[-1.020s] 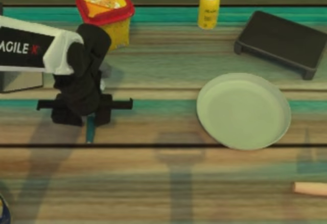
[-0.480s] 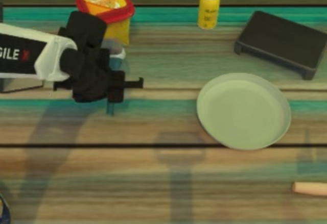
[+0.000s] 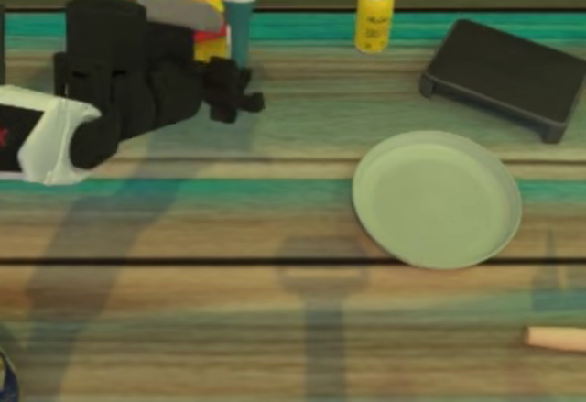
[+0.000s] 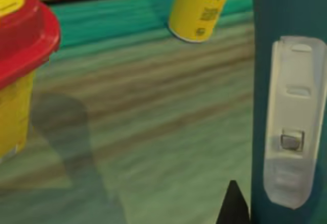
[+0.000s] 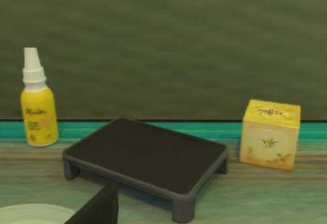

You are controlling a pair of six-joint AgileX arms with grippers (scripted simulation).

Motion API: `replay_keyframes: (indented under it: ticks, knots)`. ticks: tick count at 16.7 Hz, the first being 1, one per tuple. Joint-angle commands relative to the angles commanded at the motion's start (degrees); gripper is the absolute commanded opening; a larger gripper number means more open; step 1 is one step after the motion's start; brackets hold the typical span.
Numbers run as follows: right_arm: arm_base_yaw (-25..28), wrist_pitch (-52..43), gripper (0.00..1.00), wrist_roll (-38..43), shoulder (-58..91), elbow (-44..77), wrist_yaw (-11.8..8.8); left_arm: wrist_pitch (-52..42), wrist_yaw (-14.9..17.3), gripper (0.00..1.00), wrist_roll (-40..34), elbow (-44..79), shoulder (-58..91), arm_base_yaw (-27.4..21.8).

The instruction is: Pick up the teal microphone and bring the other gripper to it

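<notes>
1. The left gripper [image 3: 233, 91], at the table's far left, is clamped on the teal microphone [image 3: 240, 17] and holds it upright off the table: pickup looks done.
2. The right gripper is out of the top view; bringing it over remains.

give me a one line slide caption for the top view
Left gripper holds the teal microphone raised beside the yellow tub; pale plate sits at right.
</notes>
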Motion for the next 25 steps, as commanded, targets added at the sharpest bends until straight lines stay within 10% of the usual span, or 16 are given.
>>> replay_keyframes:
  ticks: [7,14,25]
  knots:
    - [0.0,0.0,1.0,0.0,0.0,0.0,0.0,23.79,8.81,0.0,5.76,-7.06,-8.29,0.99]
    - [0.0,0.0,1.0,0.0,0.0,0.0,0.0,25.18,9.12,0.0,6.21,-7.37,-8.93,0.59]
    - [0.0,0.0,1.0,0.0,0.0,0.0,0.0,32.41,-9.71,0.0,3.21,-14.6,-16.05,-16.92]
